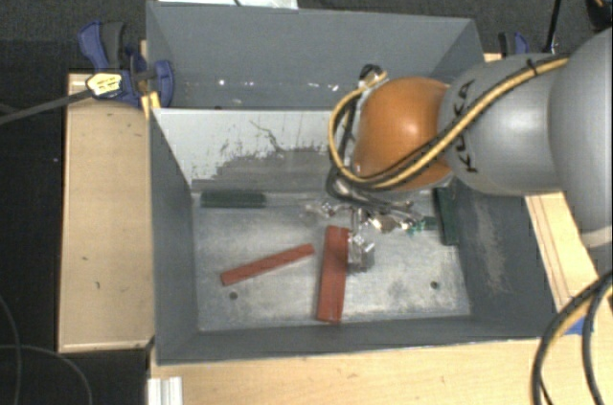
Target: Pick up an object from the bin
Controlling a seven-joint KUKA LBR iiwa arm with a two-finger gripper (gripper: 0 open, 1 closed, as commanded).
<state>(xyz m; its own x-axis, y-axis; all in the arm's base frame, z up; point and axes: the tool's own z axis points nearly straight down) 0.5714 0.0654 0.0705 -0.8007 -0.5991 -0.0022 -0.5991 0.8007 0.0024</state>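
My gripper (358,250) hangs low in the middle of the bin, under the orange cover, right at the upper end of a red-brown bar (331,283) that lies almost upright on the bin floor. One metal fingertip touches or sits just right of that bar's top. A second red-brown bar (267,264) lies slanted to the left of it. A dark green strip (445,215) stands on end to the right of the gripper.
Another dark green strip (232,199) lies flat along the back wall at the left. The arm and its orange cover hide the back right part of the bin floor.
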